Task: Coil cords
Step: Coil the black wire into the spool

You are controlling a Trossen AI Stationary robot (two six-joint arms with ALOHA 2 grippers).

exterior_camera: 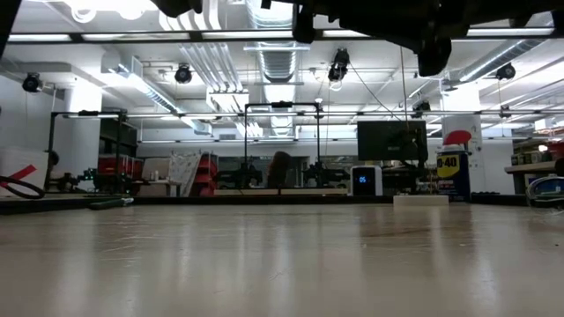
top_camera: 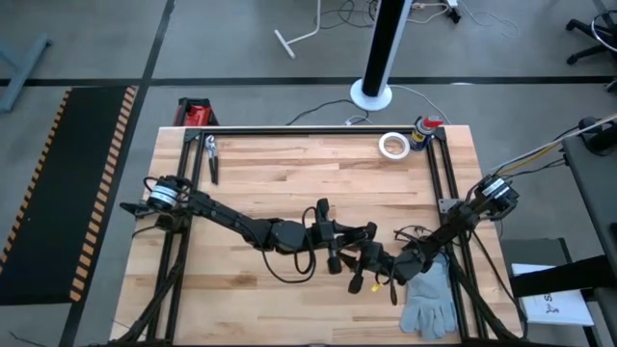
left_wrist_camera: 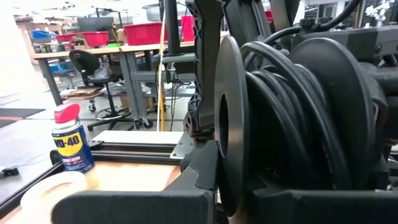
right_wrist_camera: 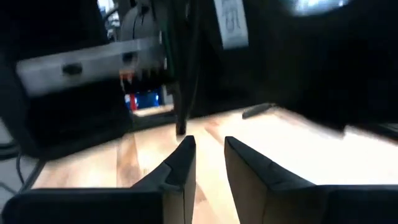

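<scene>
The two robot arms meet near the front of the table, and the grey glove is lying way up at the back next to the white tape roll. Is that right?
Not quite. The grey glove lies at the front right corner of the table, beside the right arm, far from the white tape roll at the back edge. The high view shows it. The arms do meet near the front.

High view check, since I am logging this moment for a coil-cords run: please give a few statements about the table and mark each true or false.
1. The white tape roll lies at the table's far edge, beside the spray can. True.
2. The grey glove lies under the left arm. False: it lies at the near right, by the right arm.
3. The two claws, left claw and right claw, meet near the table's middle. True.
4. The pliers lie beside the glove. False: they lie at the far left.
</scene>
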